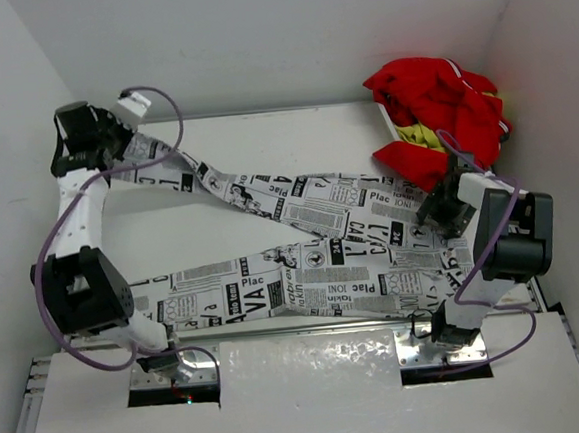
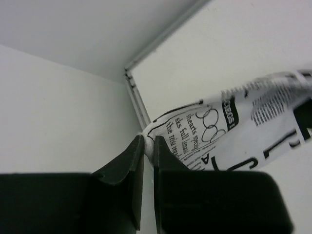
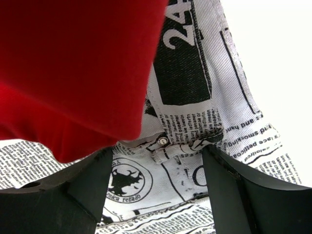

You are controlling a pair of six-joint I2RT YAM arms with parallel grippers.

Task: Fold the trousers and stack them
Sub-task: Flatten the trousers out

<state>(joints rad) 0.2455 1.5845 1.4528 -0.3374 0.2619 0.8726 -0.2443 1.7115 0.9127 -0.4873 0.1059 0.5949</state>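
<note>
Trousers [image 1: 312, 245] sprawl in a V across the table [image 1: 294, 141]; left gripper [image 2: 148, 142] pinches one leg's hem tight at far left, right gripper [image 3: 158, 161] spread wide over the waistband, gripping nothing, beside red clothes [image 1: 436, 105]

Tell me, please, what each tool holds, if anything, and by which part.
The left tool pinches the trousers by a leg end; the right tool is open, holding nothing.
</note>
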